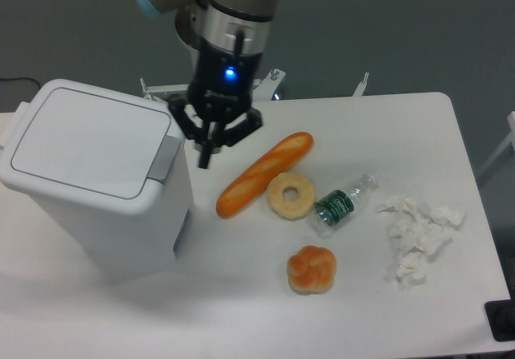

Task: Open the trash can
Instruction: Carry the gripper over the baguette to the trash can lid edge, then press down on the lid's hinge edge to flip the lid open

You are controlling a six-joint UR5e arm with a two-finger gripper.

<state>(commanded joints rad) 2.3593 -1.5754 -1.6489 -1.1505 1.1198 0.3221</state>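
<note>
The trash can (pixel 88 174) is a large white boxy bin at the left of the table. Its flat lid (pixel 84 138) is down and closed. The grey push latch (pixel 166 158) sits on the lid's right edge. My gripper (pixel 206 159) hangs just right of the latch, high above the table, pointing down. Its fingers (pixel 204 151) look drawn together with nothing between them.
On the white table (pixel 402 125) lie a baguette (pixel 264 174), a ring-shaped donut (pixel 290 196), a small plastic bottle with a green label (pixel 341 206), a bread roll (pixel 311 270) and crumpled white tissue (pixel 418 234).
</note>
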